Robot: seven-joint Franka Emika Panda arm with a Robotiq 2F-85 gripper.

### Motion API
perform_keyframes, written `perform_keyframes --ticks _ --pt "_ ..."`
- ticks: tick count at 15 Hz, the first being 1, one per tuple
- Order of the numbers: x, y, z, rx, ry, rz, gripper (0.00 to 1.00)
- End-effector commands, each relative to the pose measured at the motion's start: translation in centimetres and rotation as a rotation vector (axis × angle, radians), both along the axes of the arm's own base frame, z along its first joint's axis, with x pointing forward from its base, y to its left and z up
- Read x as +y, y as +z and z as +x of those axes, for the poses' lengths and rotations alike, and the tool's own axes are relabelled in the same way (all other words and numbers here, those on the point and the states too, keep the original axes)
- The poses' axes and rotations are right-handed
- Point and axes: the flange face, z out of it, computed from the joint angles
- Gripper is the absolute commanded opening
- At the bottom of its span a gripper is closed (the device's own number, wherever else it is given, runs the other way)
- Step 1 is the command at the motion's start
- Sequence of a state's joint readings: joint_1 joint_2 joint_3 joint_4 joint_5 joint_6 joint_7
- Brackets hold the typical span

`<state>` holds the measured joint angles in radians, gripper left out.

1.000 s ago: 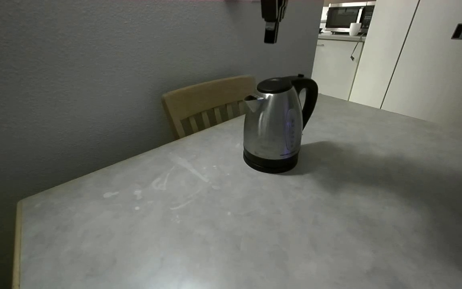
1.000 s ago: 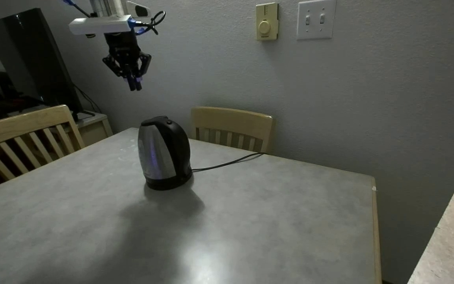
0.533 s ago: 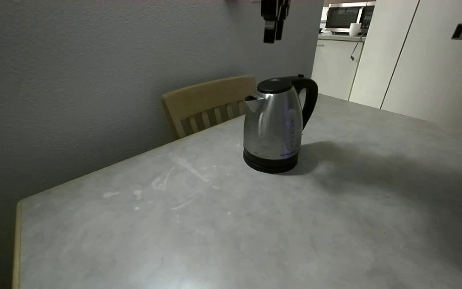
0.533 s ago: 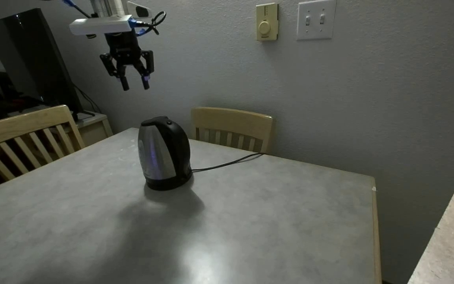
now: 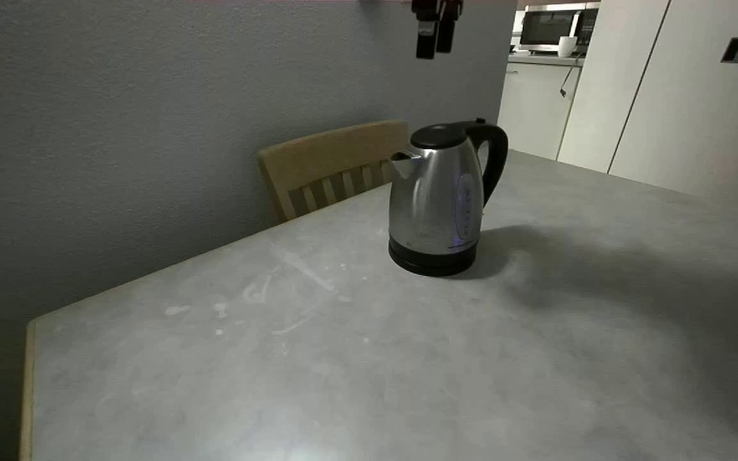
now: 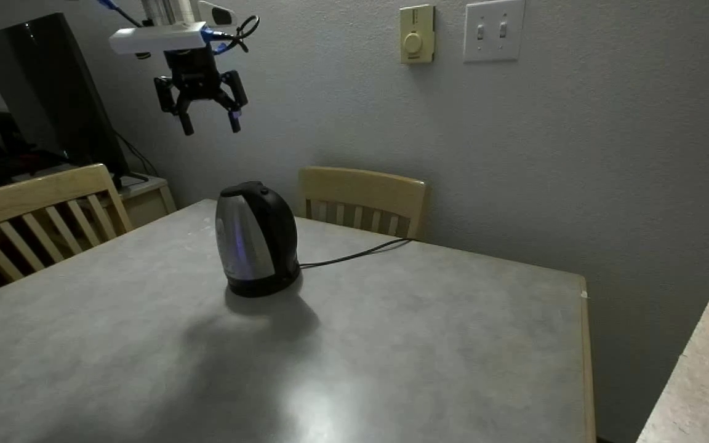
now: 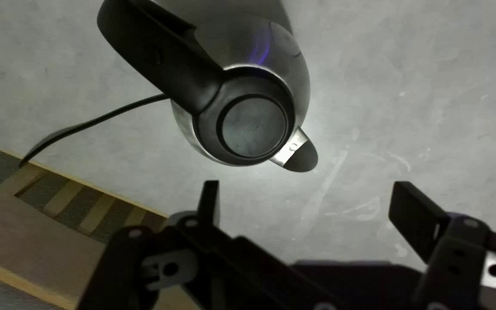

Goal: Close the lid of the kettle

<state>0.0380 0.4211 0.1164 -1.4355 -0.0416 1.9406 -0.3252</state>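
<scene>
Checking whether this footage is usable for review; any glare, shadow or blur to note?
In both exterior views, a soft shadow spreads from the kettle across the table, and glare whitens it near the picture's bottom edge; in the wrist view, the lid reads clearly, a violet sheen tints the kettle's metal, and the dark pincer looks slightly soft in its nearest parts.

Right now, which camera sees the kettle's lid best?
The wrist view: it looks down on the lid, showing its round top with nothing in front. In an exterior view, the lid is a flattened dark oval. In an exterior view, the lid is almost edge-on, so little shows.
</scene>
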Motion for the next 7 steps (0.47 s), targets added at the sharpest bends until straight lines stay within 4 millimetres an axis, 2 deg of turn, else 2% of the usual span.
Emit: perform_keyframes --ticks 1,4,5,7 --pt "-0.3 0.4 -0.8 -0.034 0.028 -0.005 1.0" --pt "-0.1 0.5 -0.6 -0.061 0.07 0.021 1.0" --pt "0.2 0.3 0.4 -0.041 0.033 0.007 1.0" --pt "0.2 0.2 0.5 -0.051 0.05 0.01 1.0"
